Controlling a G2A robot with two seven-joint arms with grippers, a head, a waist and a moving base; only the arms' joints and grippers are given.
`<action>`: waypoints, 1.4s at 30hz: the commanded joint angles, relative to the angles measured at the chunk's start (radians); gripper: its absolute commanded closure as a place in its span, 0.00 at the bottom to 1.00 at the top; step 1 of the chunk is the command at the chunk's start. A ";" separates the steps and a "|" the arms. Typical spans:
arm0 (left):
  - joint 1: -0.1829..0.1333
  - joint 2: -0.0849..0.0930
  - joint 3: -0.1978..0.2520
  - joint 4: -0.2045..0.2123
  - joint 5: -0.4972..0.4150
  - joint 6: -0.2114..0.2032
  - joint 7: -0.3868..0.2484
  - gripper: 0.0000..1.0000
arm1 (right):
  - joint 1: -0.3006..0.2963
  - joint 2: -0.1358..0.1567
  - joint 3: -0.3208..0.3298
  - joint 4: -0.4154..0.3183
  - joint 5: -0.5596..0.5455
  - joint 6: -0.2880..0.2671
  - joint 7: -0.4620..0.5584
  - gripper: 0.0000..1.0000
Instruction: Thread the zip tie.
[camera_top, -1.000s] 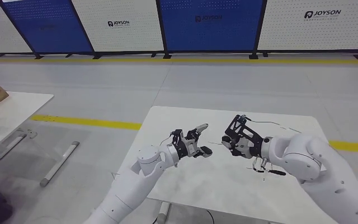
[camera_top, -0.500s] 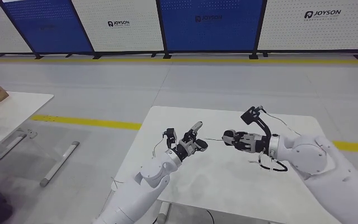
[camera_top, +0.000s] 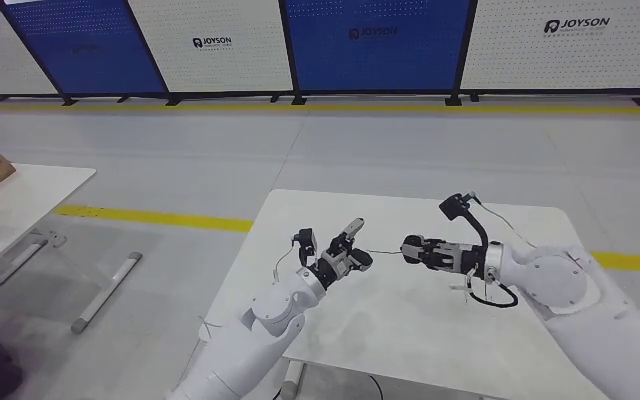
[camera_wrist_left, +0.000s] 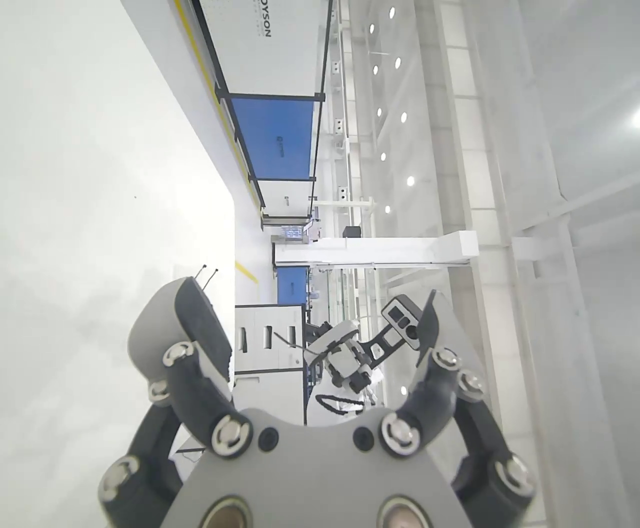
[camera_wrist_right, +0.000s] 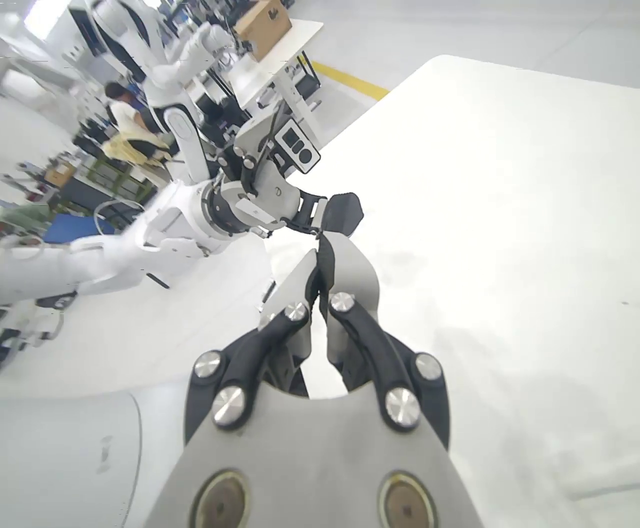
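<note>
We see right claw (camera_top: 406, 250) clamped on zip tie (camera_top: 385, 249), long axis aimed at left claw (camera_top: 358, 244), fingers apart, just beside.

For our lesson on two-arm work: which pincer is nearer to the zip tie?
Right. The right pincer is shut on one end of the zip tie, above the table. The left pincer is open, facing the tie's free end.
</note>
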 joint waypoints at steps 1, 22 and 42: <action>0.003 -0.002 0.011 -0.001 0.035 -0.032 0.006 0.00 | -0.005 -0.008 0.001 0.034 0.096 0.006 0.000 1.00; 0.011 -0.012 0.063 0.013 0.201 -0.146 0.058 0.00 | -0.012 -0.037 -0.013 0.075 0.166 0.061 -0.036 1.00; -0.001 -0.026 0.083 0.024 0.257 -0.176 0.096 1.00 | -0.012 -0.037 -0.013 0.075 0.166 0.061 -0.036 1.00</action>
